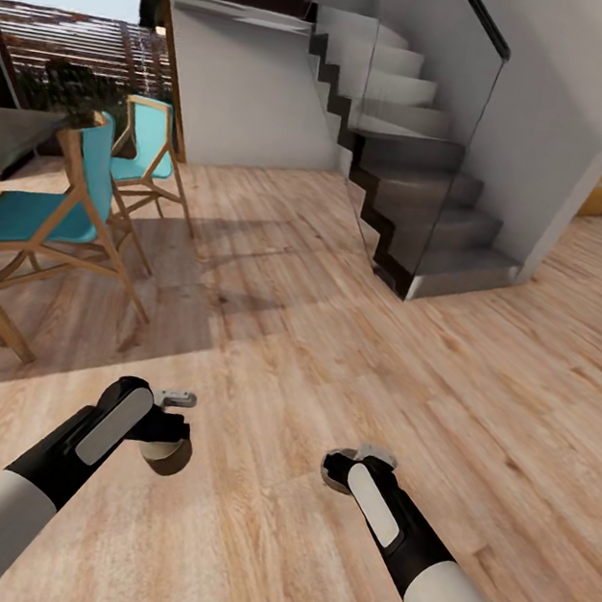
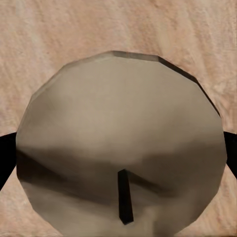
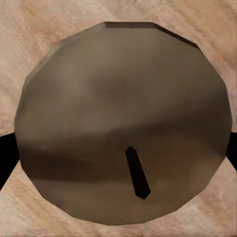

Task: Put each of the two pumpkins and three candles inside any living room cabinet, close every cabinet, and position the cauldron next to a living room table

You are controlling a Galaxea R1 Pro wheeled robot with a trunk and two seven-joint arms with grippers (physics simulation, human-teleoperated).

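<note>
**Carrying two candles, cabinet out of sight**

Gripping one candle point(image 1: 165, 454) in left gripper point(image 1: 167, 428), another candle point(image 3: 123, 123) in right gripper point(image 1: 344, 470), jaws closed at sides. Holding both low over wooden floor point(image 1: 330, 364), probably for transit. Facing staircase point(image 1: 407, 182) and teal chairs point(image 1: 54, 204).

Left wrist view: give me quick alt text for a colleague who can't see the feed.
A grey-brown candle, seen end-on with its dark wick showing, sits between the left gripper's dark fingers, which show at both edges of the picture. Behind it is light wooden floor.
</note>
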